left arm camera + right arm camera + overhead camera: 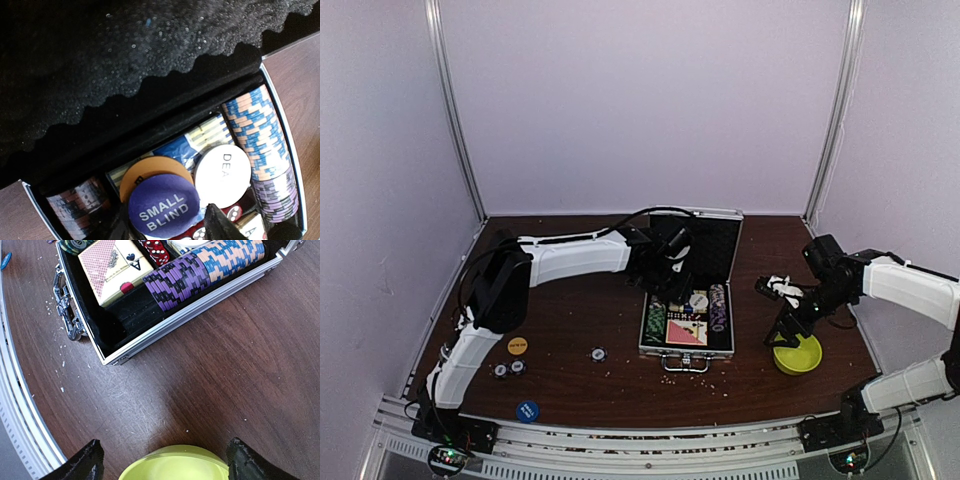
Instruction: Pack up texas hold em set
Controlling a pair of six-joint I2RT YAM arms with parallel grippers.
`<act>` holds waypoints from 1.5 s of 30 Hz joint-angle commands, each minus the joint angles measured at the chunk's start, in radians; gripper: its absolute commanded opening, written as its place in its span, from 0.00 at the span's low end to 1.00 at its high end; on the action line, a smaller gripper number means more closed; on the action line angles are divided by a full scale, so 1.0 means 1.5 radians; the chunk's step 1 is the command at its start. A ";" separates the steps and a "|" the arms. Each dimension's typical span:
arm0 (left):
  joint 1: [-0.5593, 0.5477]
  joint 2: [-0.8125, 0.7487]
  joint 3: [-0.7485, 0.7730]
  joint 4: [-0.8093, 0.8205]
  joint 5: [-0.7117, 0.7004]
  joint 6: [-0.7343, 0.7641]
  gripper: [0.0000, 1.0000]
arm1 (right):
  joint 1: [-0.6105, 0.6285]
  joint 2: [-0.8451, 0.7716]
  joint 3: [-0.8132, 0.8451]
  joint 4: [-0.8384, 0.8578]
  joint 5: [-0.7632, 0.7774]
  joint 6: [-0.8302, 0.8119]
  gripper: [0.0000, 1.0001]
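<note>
Student: Case location?
Instructor: The silver aluminium case (686, 351) lies open in the middle of the table (580, 300). Its black-lined lid (715, 250) stands upright at the back. Inside, a row of blue-and-peach chips (257, 127) runs into purple chips (175, 282) along the right wall. A card deck (117, 270) showing the ace of spades sits at the front, with red dice (156, 251) beside it.
Student: Left gripper?
Instructor: The left gripper (672, 283) hangs over the rear half of the case. Its fingers (220, 226) flank the purple SMALL BLIND disc (164, 210), which lies on an orange disc (150, 172) just beside the white dealer disc (222, 175). Whether the fingers press the purple rim cannot be told.
Student: Right gripper?
Instructor: The right gripper (165, 442) hovers above the yellow-green bowl (175, 465), right of the case, with its jaws spread wide and holding nothing.
Student: Loose pieces?
Instructor: All lie on the table left of the case: a second orange disc (517, 347), a blue disc (527, 410) near the front edge, two chips (501, 371) side by side, and a lone chip (598, 352) nearer the case.
</note>
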 commanded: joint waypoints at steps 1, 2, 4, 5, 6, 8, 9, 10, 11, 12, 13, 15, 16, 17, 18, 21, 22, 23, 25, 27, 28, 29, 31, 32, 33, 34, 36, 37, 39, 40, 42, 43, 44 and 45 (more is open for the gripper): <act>0.003 -0.039 -0.021 0.039 -0.001 -0.008 0.55 | -0.005 0.000 0.011 -0.007 0.001 -0.001 0.85; 0.003 -0.045 -0.026 0.042 0.000 -0.009 0.55 | -0.005 0.000 0.011 -0.007 0.000 0.000 0.85; 0.003 -0.057 -0.038 0.050 0.001 -0.011 0.56 | -0.005 0.000 0.011 -0.008 0.000 0.000 0.85; 0.002 -0.064 -0.044 0.054 0.003 -0.012 0.56 | -0.005 0.000 0.011 -0.008 -0.001 0.000 0.85; 0.002 -0.071 -0.051 0.057 0.004 -0.013 0.56 | -0.005 -0.001 0.011 -0.008 -0.001 0.000 0.85; -0.002 -0.091 -0.067 0.068 0.007 -0.012 0.56 | -0.005 -0.002 0.011 -0.008 -0.001 0.000 0.85; -0.004 -0.103 -0.078 0.074 0.010 -0.011 0.56 | -0.005 -0.002 0.012 -0.009 -0.001 0.000 0.85; -0.007 -0.117 -0.088 0.082 0.013 -0.010 0.56 | -0.005 -0.003 0.012 -0.008 -0.001 0.000 0.85; -0.009 -0.131 -0.100 0.087 0.017 -0.009 0.56 | -0.005 -0.003 0.012 -0.008 -0.001 0.000 0.85; -0.011 -0.143 -0.109 0.090 0.023 -0.011 0.55 | -0.005 -0.004 0.012 -0.007 -0.001 0.000 0.85; -0.013 -0.157 -0.115 0.087 0.029 -0.013 0.55 | -0.005 -0.004 0.011 -0.008 -0.002 0.000 0.85; -0.016 -0.179 -0.128 0.071 0.037 -0.017 0.55 | -0.005 -0.003 0.012 -0.009 -0.003 0.000 0.85; -0.018 -0.190 -0.140 0.062 0.037 -0.016 0.54 | -0.005 -0.003 0.012 -0.008 -0.003 0.000 0.85; -0.019 -0.203 -0.154 0.054 0.035 -0.016 0.54 | -0.005 -0.003 0.013 -0.009 -0.004 0.000 0.85; -0.021 -0.218 -0.174 0.046 0.034 -0.016 0.54 | -0.005 -0.003 0.013 -0.009 -0.004 0.000 0.85; -0.029 -0.277 -0.274 0.033 0.024 -0.016 0.52 | -0.005 -0.004 0.013 -0.009 -0.006 -0.002 0.85; -0.032 -0.302 -0.313 0.032 0.016 -0.017 0.52 | -0.005 -0.004 0.013 -0.009 -0.006 -0.001 0.85; -0.036 -0.328 -0.348 0.029 0.006 -0.020 0.52 | -0.005 -0.004 0.013 -0.009 -0.007 -0.001 0.85; -0.041 -0.380 -0.418 0.014 -0.019 -0.031 0.52 | -0.005 -0.001 0.014 -0.011 -0.008 -0.003 0.85; -0.041 -0.427 -0.469 -0.017 -0.051 -0.044 0.52 | -0.005 0.000 0.016 -0.012 -0.010 -0.004 0.85; -0.040 -0.448 -0.484 -0.044 -0.075 -0.049 0.53 | -0.004 0.001 0.017 -0.012 -0.009 -0.004 0.85; -0.039 -0.464 -0.496 -0.073 -0.099 -0.053 0.55 | -0.005 0.002 0.018 -0.013 -0.010 -0.004 0.85; -0.033 -0.495 -0.519 -0.128 -0.137 -0.063 0.56 | -0.005 0.002 0.021 -0.016 -0.017 -0.003 0.85; -0.027 -0.509 -0.535 -0.148 -0.146 -0.067 0.57 | -0.004 0.001 0.022 -0.016 -0.020 -0.003 0.85; -0.019 -0.524 -0.553 -0.162 -0.152 -0.072 0.57 | -0.004 0.000 0.022 -0.016 -0.023 -0.002 0.85; -0.009 -0.538 -0.576 -0.173 -0.157 -0.078 0.59 | -0.004 -0.001 0.022 -0.016 -0.023 -0.002 0.85; 0.024 -0.565 -0.623 -0.190 -0.156 -0.091 0.62 | -0.004 0.001 0.022 -0.015 -0.020 -0.003 0.85; 0.045 -0.584 -0.647 -0.201 -0.150 -0.099 0.63 | -0.004 0.002 0.023 -0.015 -0.018 -0.003 0.85; 0.092 -0.611 -0.694 -0.204 -0.135 -0.108 0.65 | -0.004 0.002 0.022 -0.016 -0.017 -0.003 0.85; 0.116 -0.625 -0.716 -0.203 -0.128 -0.113 0.66 | -0.004 0.002 0.022 -0.015 -0.017 -0.003 0.85; 0.160 -0.649 -0.750 -0.197 -0.119 -0.113 0.68 | -0.004 0.001 0.022 -0.015 -0.016 -0.004 0.85; 0.180 -0.658 -0.762 -0.194 -0.118 -0.111 0.69 | -0.004 0.001 0.022 -0.015 -0.016 -0.005 0.85; 0.197 -0.663 -0.771 -0.191 -0.118 -0.107 0.70 | -0.004 0.001 0.023 -0.015 -0.016 -0.006 0.85; 0.210 -0.665 -0.778 -0.190 -0.117 -0.101 0.70 | -0.004 0.001 0.022 -0.016 -0.016 -0.005 0.85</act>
